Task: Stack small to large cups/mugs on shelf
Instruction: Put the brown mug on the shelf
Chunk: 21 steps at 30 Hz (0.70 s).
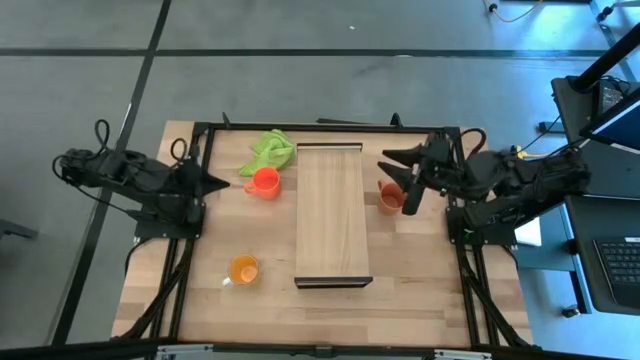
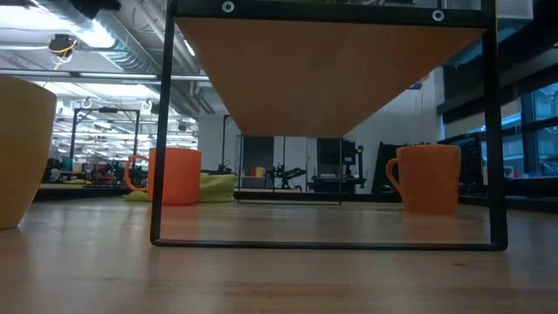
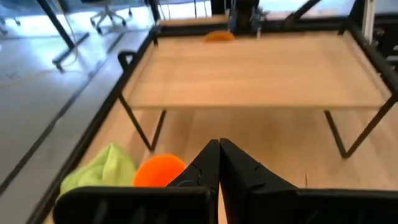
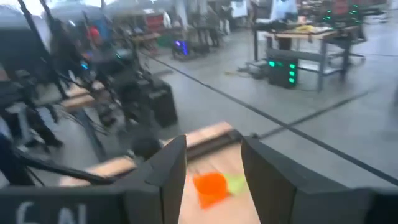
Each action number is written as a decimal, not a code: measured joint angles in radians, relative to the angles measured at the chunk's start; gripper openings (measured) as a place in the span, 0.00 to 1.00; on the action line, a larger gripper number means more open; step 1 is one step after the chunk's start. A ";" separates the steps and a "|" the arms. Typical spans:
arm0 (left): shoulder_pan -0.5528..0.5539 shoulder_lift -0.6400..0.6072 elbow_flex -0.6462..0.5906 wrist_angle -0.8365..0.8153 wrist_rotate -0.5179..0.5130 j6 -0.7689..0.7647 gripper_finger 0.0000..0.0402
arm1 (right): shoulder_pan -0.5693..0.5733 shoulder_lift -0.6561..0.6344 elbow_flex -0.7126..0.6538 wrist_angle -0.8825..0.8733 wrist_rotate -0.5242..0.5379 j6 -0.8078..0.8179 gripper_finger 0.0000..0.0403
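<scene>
The red-orange mug (image 1: 265, 182) stands upright on the table left of the shelf (image 1: 332, 215), beside the lime-green cloth (image 1: 270, 150). On the shelf's right side, the brownish-orange mug (image 1: 390, 197) stands on the table. The yellow-orange mug (image 1: 243, 270) stands nearer the near edge, to the left. My left gripper (image 1: 225, 185) is shut, raised just left of the red-orange mug (image 3: 158, 171). My right gripper (image 1: 400, 175) is open and hovers by the brownish-orange mug, pointing toward the shelf. Its wrist view shows the red-orange mug (image 4: 210, 186) between the fingers, far off. The low view shows all three mugs (image 2: 427, 179) but no gripper.
The shelf (image 3: 255, 78) is a raised light-wood board on thin dark legs (image 2: 161, 131), with open space beneath it. A black frame (image 1: 330, 127) runs around the table's far edge and sides. A desk with a keyboard (image 1: 620, 260) lies beyond the right arm.
</scene>
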 joint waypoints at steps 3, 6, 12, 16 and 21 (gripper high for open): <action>0.000 0.000 0.016 0.025 -0.008 -0.082 0.01 | 0.000 0.021 0.028 0.052 -0.005 0.000 0.39; 0.000 0.000 0.045 0.027 -0.026 -0.155 0.01 | 0.000 0.028 0.041 0.105 -0.004 0.001 0.39; 0.000 0.000 0.082 0.040 -0.026 -0.163 0.01 | 0.000 0.043 0.041 0.137 -0.004 0.001 0.39; 0.000 0.000 0.083 0.082 -0.015 -0.167 0.02 | 0.000 0.066 0.041 0.174 -0.004 0.001 0.39; 0.000 0.000 0.083 0.114 0.011 -0.160 0.01 | 0.000 0.121 0.041 0.285 -0.036 -0.011 0.39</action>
